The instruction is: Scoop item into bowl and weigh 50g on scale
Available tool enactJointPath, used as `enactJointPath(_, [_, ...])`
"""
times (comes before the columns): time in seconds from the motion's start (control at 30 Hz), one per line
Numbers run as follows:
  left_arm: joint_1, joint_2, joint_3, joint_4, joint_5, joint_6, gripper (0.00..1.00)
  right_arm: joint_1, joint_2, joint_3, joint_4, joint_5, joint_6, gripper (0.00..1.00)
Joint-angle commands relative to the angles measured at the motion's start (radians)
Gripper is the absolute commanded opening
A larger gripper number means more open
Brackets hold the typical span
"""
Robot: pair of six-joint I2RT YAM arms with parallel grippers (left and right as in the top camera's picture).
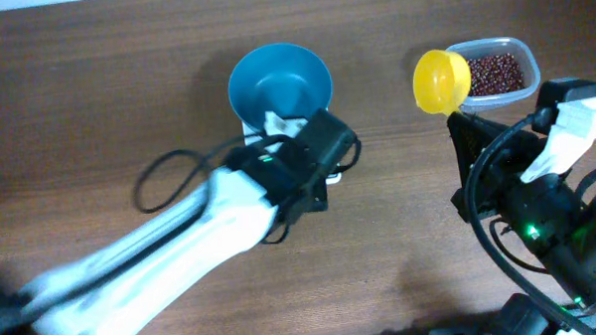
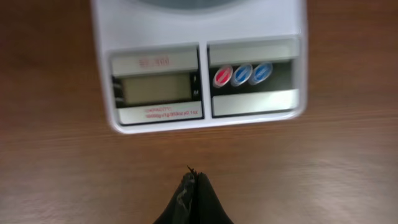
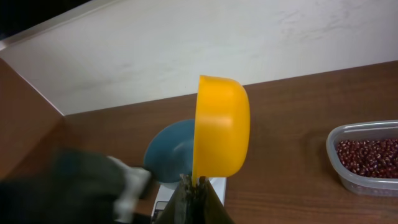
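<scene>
Left gripper (image 2: 190, 179): jaws pinched fully together, nothing in them. The tips hang low over the tabletop (image 1: 97, 95), just in front of the scale (image 2: 155, 25), apart from it and facing its display (image 2: 155, 88) and the row of red and blue buttons (image 2: 242, 74). The jaws are about to open for a grasp, probably of the bowl, before any beans go in. The display is too dim to read.

Right gripper (image 3: 194, 186): jaws closed on the bottom of the yellow scoop (image 3: 221, 134) (the handle is hidden, so the exact grip spot is unclear). The scoop is tipped on its side with the cup facing left. It hangs in the air beside the clear tub (image 1: 495, 73), between tub and bowl. It seems to carry nothing, since the inside is visible and looks empty.

Beans (image 3: 370, 155): all the visible ones are in the tub, at the far right.

Bowl (image 1: 280, 84): teal, sits on the scale, and the inside looks bare. It sits there so each load can be weighed as it is added.

Judgement: early stage, no weighing started. The risk is spilling beans while carrying them from tub to bowl.
</scene>
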Motion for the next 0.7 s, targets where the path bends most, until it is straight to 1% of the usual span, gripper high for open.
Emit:
enactJointPath(0.0, [0.001, -0.253, 0.004, -0.081, -0.149, 0.008, 0.0, -0.006, 0.001, 0.014, -0.003, 0.003, 0.005, 0.04])
enactJointPath(0.03, [0.001, -0.293, 0.004, -0.095, -0.179, 0.008, 0.01, -0.006, 0.001, 0.014, -0.007, 0.004, 0.002, 0.04])
enactJointPath(0.13, [0.001, -0.435, 0.004, -0.111, -0.306, 0.008, 0.25, -0.006, 0.002, 0.014, -0.043, 0.096, 0.003, 0.04])
enactJointPath(0.17, [0.001, -0.463, 0.004, -0.114, -0.343, 0.008, 0.4, -0.006, 0.006, 0.014, -0.045, 0.163, 0.003, 0.04])
enactJointPath(0.23, [0.001, -0.48, 0.004, -0.117, -0.368, 0.008, 0.69, -0.006, 0.02, 0.014, -0.045, 0.22, 0.003, 0.04])
enactJointPath(0.27, [0.001, -0.479, 0.004, -0.121, -0.362, 0.008, 0.9, -0.006, 0.031, 0.014, -0.04, 0.23, 0.003, 0.04])
enactJointPath(0.3, [0.001, -0.476, 0.004, -0.141, -0.344, 0.008, 0.99, -0.006, 0.055, 0.014, -0.025, 0.231, 0.004, 0.04])
enactJointPath(0.37, [0.001, -0.475, 0.004, -0.157, -0.291, 0.008, 0.99, -0.006, 0.097, 0.014, 0.006, 0.234, 0.003, 0.04])
enactJointPath(0.4, [0.001, -0.469, 0.003, -0.164, -0.285, 0.008, 0.65, -0.006, 0.126, 0.014, 0.024, 0.243, 0.003, 0.04])
enactJointPath(0.43, [0.001, -0.457, 0.003, -0.17, -0.273, 0.008, 0.23, -0.006, 0.161, 0.014, 0.048, 0.254, 0.003, 0.04])
enactJointPath(0.47, [0.001, -0.433, 0.003, -0.188, -0.236, 0.008, 0.0, -0.006, 0.197, 0.014, 0.082, 0.271, 0.003, 0.04])
enactJointPath(0.57, [0.0, -0.334, 0.003, -0.222, -0.082, 0.016, 0.0, -0.021, 0.275, 0.015, 0.192, 0.299, 0.003, 0.04])
enactJointPath(0.67, [-0.04, -0.188, 0.003, -0.196, -0.061, 0.119, 0.0, -0.09, 0.279, 0.035, 0.217, 0.262, 0.003, 0.04])
